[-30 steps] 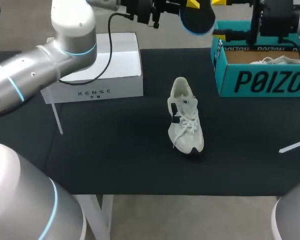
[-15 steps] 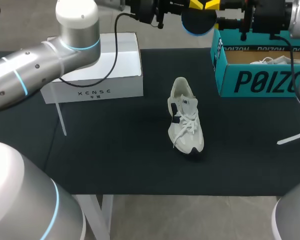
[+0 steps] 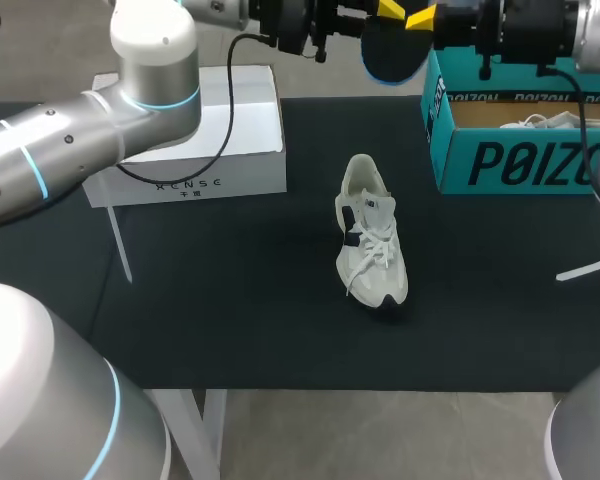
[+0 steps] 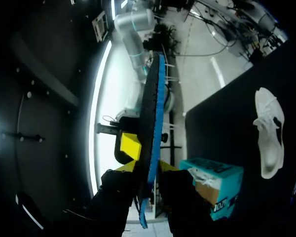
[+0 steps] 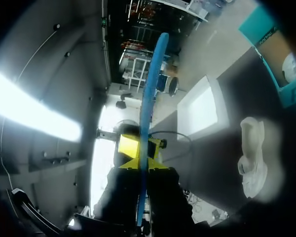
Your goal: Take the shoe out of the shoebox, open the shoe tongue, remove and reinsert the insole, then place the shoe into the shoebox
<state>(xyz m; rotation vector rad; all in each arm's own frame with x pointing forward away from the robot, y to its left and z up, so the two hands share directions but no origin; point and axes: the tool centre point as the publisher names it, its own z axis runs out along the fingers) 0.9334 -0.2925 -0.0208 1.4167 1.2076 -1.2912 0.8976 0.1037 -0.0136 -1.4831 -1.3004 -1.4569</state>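
Note:
High above the table's far edge, a blue and black insole [image 3: 392, 45] is held between both grippers. My left gripper [image 3: 385, 8] comes in from the left and my right gripper [image 3: 420, 15] from the right. In the left wrist view the insole [image 4: 153, 123] stands on edge between the left gripper [image 4: 148, 167], both yellow tips against it. In the right wrist view the right gripper [image 5: 140, 160] pinches the thin blue insole [image 5: 150, 98]. The white shoe [image 3: 370, 245] lies on the black table mat, laces up, apart from both arms. The teal shoebox [image 3: 520, 150] stands at the back right.
A second white shoe [image 3: 550, 122] lies inside the teal shoebox. A white box [image 3: 210, 140] stands at the back left of the black mat [image 3: 240, 300]. A white strip [image 3: 585, 270] sticks out from the right arm.
My right gripper has gone from wide open around the insole to shut on it. The left arm shifted slightly to the right. The shoe has not moved.

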